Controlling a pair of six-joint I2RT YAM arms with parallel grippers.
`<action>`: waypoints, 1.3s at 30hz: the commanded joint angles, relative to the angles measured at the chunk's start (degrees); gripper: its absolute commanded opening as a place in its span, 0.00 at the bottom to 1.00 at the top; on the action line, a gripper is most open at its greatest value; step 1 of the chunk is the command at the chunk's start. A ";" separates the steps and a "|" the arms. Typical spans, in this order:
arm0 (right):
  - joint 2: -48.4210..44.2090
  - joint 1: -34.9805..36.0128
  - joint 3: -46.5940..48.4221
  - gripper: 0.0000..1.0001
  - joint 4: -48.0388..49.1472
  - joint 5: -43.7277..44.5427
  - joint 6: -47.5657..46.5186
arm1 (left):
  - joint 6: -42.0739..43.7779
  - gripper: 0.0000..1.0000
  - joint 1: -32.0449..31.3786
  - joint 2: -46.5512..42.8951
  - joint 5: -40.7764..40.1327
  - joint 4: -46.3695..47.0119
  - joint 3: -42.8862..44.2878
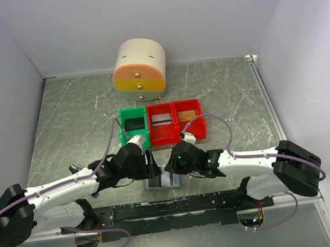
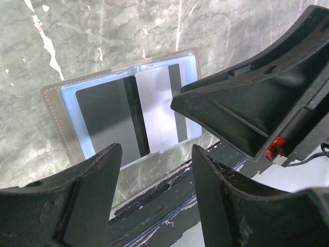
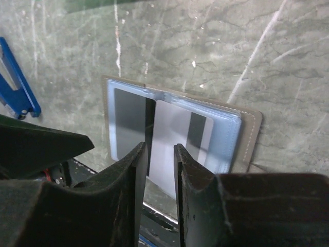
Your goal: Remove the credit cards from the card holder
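The card holder [image 1: 162,182] lies open and flat near the table's front edge, its grey-brown cover [image 2: 51,103] [image 3: 250,134] framing pale blue pockets. One pocket holds a dark credit card [image 2: 105,121] [image 3: 128,121]. A silvery credit card [image 2: 157,108] [image 3: 172,128] with a dark stripe lies in the other pocket. My right gripper [image 3: 160,146] [image 1: 171,162] hovers over that card, jaws narrowed to a small gap with the card showing between them. My left gripper [image 2: 157,149] [image 1: 150,162] stands open over the holder's near edge, empty.
A green bin [image 1: 124,132] with a black card, and two red bins [image 1: 155,138] [image 1: 200,119] with a silver and a gold card, stand just behind the arms. A round drawer unit [image 1: 139,69] sits at the back. A blue stick-shaped object [image 3: 15,77] lies left of the holder.
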 commanded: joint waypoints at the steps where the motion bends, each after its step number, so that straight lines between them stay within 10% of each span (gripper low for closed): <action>1: 1.75 -0.19 1.07 0.27 -2.80 0.71 1.22 | 1.64 0.68 -0.23 2.52 3.30 4.09 -0.61; 13: 1.99 -0.35 -1.45 0.27 -6.77 3.53 4.27 | 3.02 0.51 -0.32 16.96 14.47 14.39 1.68; 39: 1.13 -0.31 -1.53 0.27 -9.47 3.50 3.61 | 0.87 0.28 -0.32 18.91 14.40 16.65 0.96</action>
